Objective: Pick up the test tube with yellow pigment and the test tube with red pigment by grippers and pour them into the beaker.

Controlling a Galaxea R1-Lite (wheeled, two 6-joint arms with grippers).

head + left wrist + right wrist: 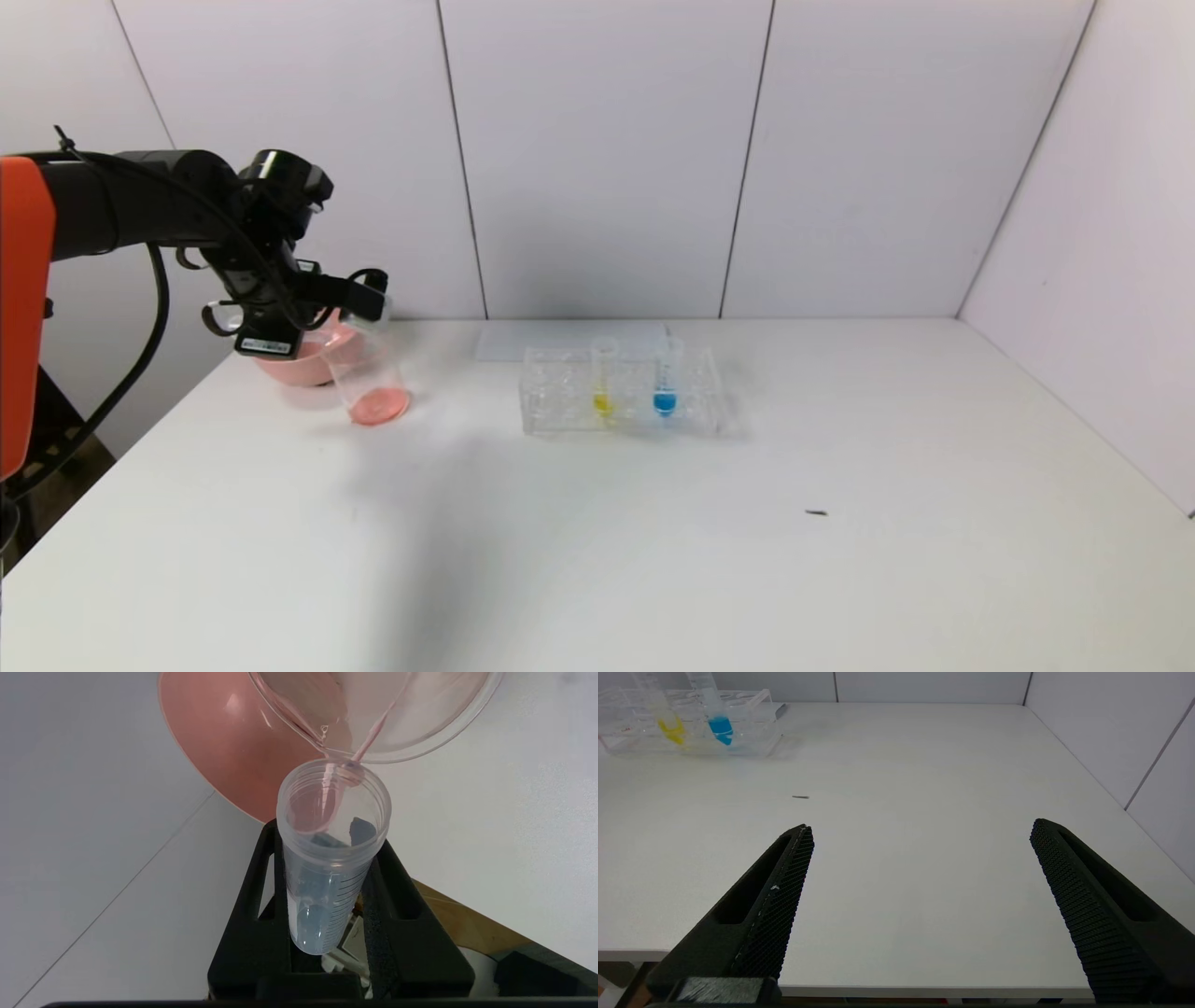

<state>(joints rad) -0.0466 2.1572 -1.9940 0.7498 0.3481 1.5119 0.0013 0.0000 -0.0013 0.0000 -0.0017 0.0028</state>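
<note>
Two tubes are sitting upright in the clear rack [621, 397] at mid-worktop: the test tube with yellow pigment [603, 378] and, just at its 3 o'clock, a blue-liquid tube [666, 378]. Left gripper [327, 858] is working over at 9 o'clock from the rack, well apart from it, clamped on the test tube with red pigment [329, 868], fingers squeezing both sides. Tube's tipped mouth-first to the beaker [369, 378], its rim touching the beaker's lip in the left wrist view; a thin pink-red trickle is running from tube mouth into the beaker. Tube's looking nearly drained, only clear residue near its round end. Beaker is standing upright, w/ a pink-red pool on its bottom. Pink bowl [308, 359] is sitting right behind the beaker at 10 o'clock, touching or nearly so; can't tell which. Right gripper [920, 835] is hanging low at the worktop's [653, 541] near edge, fingers wide apart, holding nothing. Small dark speck [816, 512] is lying at 5 o'clock from the rack.
</note>
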